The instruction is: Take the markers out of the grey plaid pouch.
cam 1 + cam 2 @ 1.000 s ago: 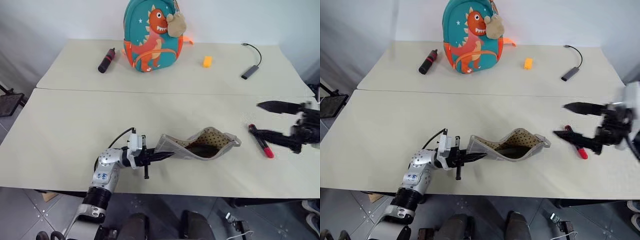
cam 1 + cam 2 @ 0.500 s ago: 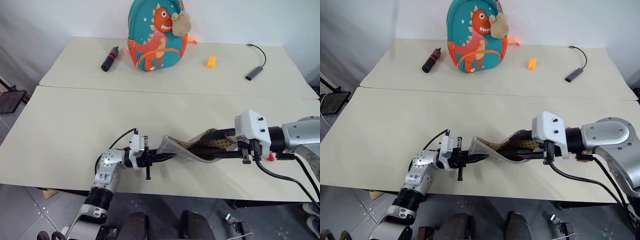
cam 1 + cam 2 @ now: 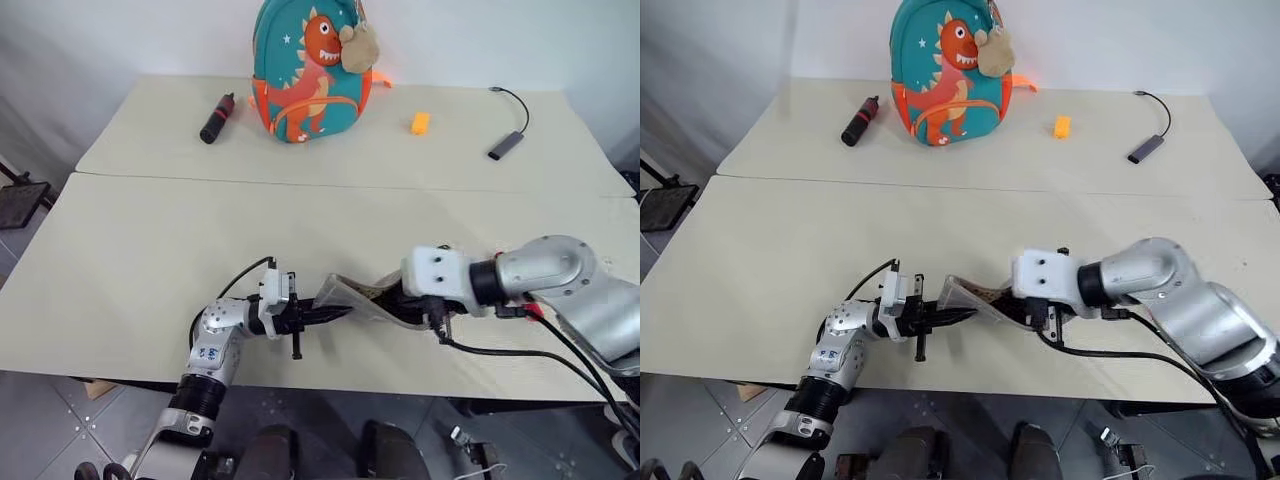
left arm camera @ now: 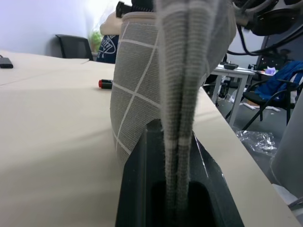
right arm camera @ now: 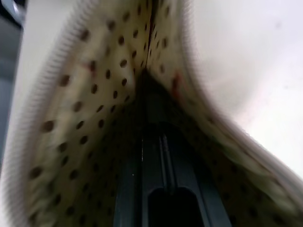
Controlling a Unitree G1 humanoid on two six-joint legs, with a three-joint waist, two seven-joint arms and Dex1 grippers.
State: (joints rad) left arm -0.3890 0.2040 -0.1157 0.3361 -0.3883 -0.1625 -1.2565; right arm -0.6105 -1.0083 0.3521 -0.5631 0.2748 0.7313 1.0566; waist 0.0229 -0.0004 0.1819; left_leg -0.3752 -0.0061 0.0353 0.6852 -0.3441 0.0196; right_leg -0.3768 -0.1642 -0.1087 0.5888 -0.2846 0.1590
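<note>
The grey plaid pouch (image 3: 350, 292) lies near the table's front edge, its cream polka-dot lining showing at the open mouth. My left gripper (image 3: 320, 316) is shut on the pouch's closed end, the fabric pinched between its fingers (image 4: 142, 161). My right gripper (image 5: 154, 94) is pushed deep into the pouch through the mouth, its fingers pressed together and shut among the dotted lining. Nothing shows between them. The pouch (image 4: 137, 71) is bunched up between the two grippers. A red marker (image 4: 105, 84) lies on the table beyond the pouch, to the right.
At the back of the far table stand a teal dinosaur backpack (image 3: 310, 65), a black-and-red cylinder (image 3: 215, 118), a small orange block (image 3: 420, 122) and a grey adapter with a cable (image 3: 503, 147). A seam (image 3: 200, 181) runs between the two tables.
My right gripper swung in from beside the red marker at the right, entered the pouch mouth and shut. The pouch bunched up toward my left gripper, which stayed still.
</note>
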